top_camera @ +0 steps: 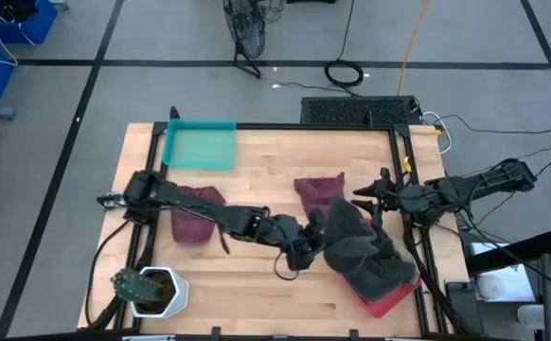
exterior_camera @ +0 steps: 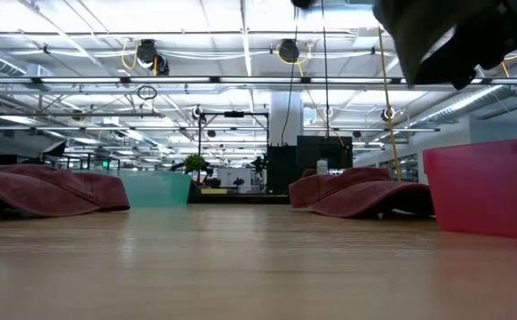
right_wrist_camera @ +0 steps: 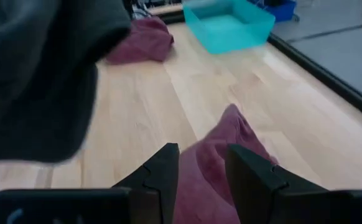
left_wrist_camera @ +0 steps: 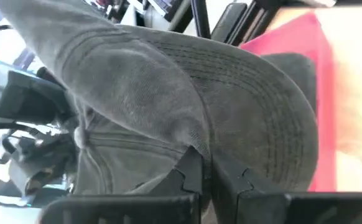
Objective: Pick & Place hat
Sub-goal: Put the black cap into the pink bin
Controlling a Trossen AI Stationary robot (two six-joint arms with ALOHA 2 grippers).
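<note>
- Firstly, left gripper [left_wrist_camera: 207, 177]: pinched shut on a thin fold of the grey hat [left_wrist_camera: 168, 93], near its edge and not across the crown.
- Holds only a little cloth, so may lose it; a quick swing or a jerk could pull the fold out from between the fingers [left_wrist_camera: 190, 171].
- Hangs the hat in the air above the table's right half, beside the red bin [top_camera: 380, 303]; a drop from here would probably land it back on the bin or on bare wood.
- Droops low on one side; could drag over the bin's rim or snag the other grey hats [top_camera: 389, 270] heaped there and tip one out.
- Blocks most of the left wrist view with cloth, so makes aiming at a target by that camera hard.
- Farther out, right gripper [top_camera: 365, 196]: fingers apart, nothing held, poised just over a maroon hat [right_wrist_camera: 224, 143] and close to the raised grey one.
- Risks a brush between the two arms, or a catch of grey cloth on the right fingers, if either moves across the middle.
- Lastly, teal tray [top_camera: 200, 147] at the far left corner: looks like an unlikely target, well apart from the hat, with another maroon hat [top_camera: 198, 213] under the left arm's path; a low carry might sweep it.
</note>
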